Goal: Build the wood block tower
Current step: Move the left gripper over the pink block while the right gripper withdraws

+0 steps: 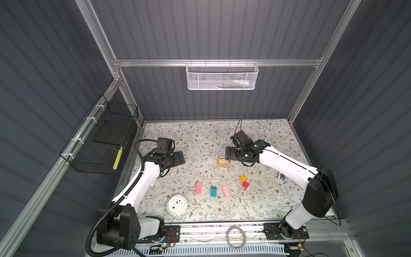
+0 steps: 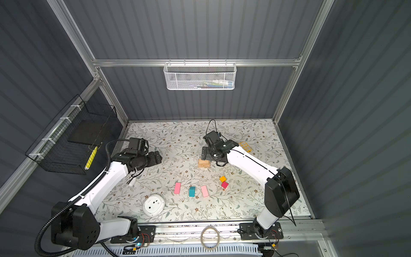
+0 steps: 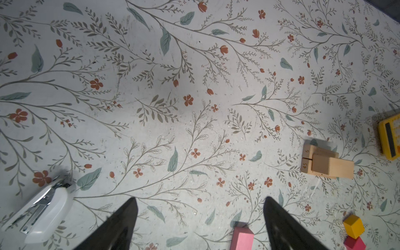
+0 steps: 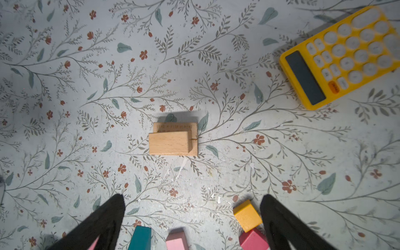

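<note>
Looking through the wrist cameras, I see my left fingers (image 3: 121,220) spread wide and empty, my right fingers (image 4: 104,218) likewise. In both top views the tan bars (image 1: 223,163), one lying on two, sit mid-worktop (image 1: 200,138), just at the right fingers' 6 o'clock. Pink slabs (image 1: 198,188) and teal block (image 1: 213,191) lie at the bars' 6 o'clock, orange cube (image 1: 243,178) and red cube (image 1: 245,184) at 4.

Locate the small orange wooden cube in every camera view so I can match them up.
In a top view: the small orange wooden cube lies right of centre on the floral table.
In a top view: the cube lies in the same place.
Left wrist view: the cube is in view.
Right wrist view: the cube is in view.
Shared landmark: the magenta-red wooden cube right beside it in all four.
</note>
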`<state>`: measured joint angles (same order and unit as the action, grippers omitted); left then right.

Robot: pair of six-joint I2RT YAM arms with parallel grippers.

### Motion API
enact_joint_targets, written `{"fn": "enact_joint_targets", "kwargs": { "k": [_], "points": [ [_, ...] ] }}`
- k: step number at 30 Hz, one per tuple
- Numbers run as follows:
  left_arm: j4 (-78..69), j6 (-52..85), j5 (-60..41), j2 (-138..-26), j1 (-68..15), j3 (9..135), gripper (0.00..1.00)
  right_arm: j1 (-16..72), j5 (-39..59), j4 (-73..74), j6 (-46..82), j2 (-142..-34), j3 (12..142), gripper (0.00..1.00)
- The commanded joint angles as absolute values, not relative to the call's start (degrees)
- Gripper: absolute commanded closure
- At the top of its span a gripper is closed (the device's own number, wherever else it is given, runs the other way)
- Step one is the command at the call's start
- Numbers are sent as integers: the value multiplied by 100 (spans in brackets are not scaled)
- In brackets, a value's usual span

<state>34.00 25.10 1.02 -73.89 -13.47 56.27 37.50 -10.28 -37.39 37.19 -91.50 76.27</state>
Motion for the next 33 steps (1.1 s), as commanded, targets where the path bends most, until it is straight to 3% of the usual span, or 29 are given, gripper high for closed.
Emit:
{"fn": "enact_joint_targets", "kwargs": {
  "k": [1,18,33],
  "points": [
    [3684,2578,61,-7389,-1588,5937,10,3645,-1039,-3500,3450,-8736,7584,1],
    [4663,3191,743,-8437,-3213,6650,14,3016,-540,-1475,3432,-7245,6684,1],
    [5640,3705,1121,-8908,-4502,6815,15,2488,28,-820,3834,-6629,5552,1]
  ]
}}
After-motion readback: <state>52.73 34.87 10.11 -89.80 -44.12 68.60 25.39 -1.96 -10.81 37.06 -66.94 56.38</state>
